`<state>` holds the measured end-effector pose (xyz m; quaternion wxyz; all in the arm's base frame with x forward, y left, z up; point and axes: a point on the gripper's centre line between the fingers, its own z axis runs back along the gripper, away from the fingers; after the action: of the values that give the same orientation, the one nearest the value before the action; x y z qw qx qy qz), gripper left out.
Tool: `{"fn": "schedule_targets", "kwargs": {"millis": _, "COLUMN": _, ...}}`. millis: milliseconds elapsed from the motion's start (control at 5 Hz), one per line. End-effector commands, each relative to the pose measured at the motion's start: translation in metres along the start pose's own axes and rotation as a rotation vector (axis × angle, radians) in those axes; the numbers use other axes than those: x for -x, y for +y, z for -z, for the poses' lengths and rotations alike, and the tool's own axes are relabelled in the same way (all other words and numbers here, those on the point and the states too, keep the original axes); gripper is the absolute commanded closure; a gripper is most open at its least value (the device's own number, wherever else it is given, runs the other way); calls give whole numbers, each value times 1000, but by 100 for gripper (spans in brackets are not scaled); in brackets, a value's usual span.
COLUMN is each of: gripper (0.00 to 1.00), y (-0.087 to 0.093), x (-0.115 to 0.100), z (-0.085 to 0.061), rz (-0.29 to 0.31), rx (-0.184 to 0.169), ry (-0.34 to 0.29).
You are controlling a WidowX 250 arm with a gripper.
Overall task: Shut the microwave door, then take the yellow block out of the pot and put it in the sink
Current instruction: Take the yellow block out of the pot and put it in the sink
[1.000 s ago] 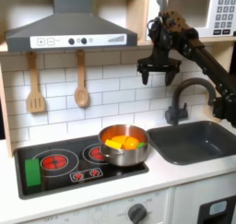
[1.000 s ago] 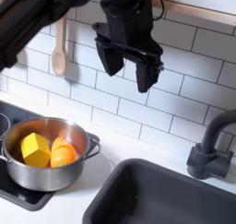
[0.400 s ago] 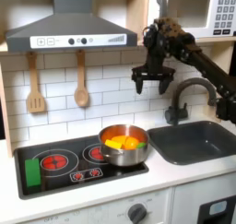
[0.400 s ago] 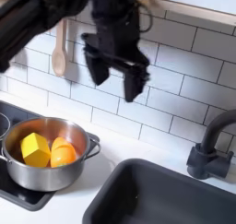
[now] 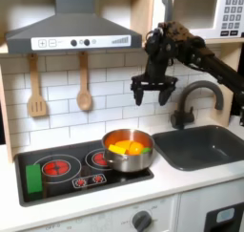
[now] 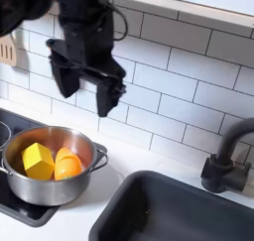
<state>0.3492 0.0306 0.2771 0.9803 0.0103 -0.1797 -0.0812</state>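
Yellow is showing plainly inside the pot [image 6: 50, 166]: the yellow block [image 6: 38, 160] is lying against the wall nearer the second exterior view's left, touching an orange piece [image 6: 67, 166] beside it. The pot itself is sitting on a burner of the black stove [image 5: 67, 169], with the sink [image 5: 205, 144] just beside it toward the first exterior view's right and the dark faucet [image 5: 195, 97] curving over the basin's back edge. Up at the top of the first exterior view, the microwave door [image 5: 193, 9] is looking closed, flush with the cabinet, so I am judging the first step done and the block's removal the one in hand. The gripper [image 5: 152, 91] is hanging in the air above the pot, pointing down, with its fingers [image 6: 106, 98] spread apart and holding nothing; in the second exterior view it is sitting over the pot's far rim, well clear of the block. Wooden utensils [image 5: 84, 95] are hanging on the tiled wall behind the stove. To my eye the next move is calling for a drop into the pot with the spread fingers straddling the yellow block, not the orange piece pressing against it, then a pinch, a lift over the rim, and a carry across to the sink.
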Motion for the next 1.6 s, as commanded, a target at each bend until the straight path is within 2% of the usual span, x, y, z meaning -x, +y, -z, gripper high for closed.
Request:
{"fn": "schedule_targets", "kwargs": {"millis": 0, "gripper": 0, "y": 23, "x": 15, "z": -1, "rz": -50, "rx": -73, "ry": 29}}
{"fn": "schedule_targets", "kwargs": {"millis": 200, "gripper": 0, "y": 33, "x": 20, "z": 5, "rz": -92, "rx": -112, "ry": 67}}
{"fn": "schedule_targets", "kwargs": {"millis": 400, "gripper": 0, "y": 46, "x": 19, "z": 2, "rz": -130, "rx": -142, "ry": 61}}
{"fn": "schedule_targets", "kwargs": {"millis": 800, "gripper": 0, "y": 85, "x": 30, "z": 3, "rz": -280, "rx": -200, "ry": 91}}
{"fn": "schedule_targets", "kwargs": {"millis": 1400, "gripper": 0, "y": 87, "x": 39, "z": 20, "rz": -340, "rx": -157, "ry": 136}}
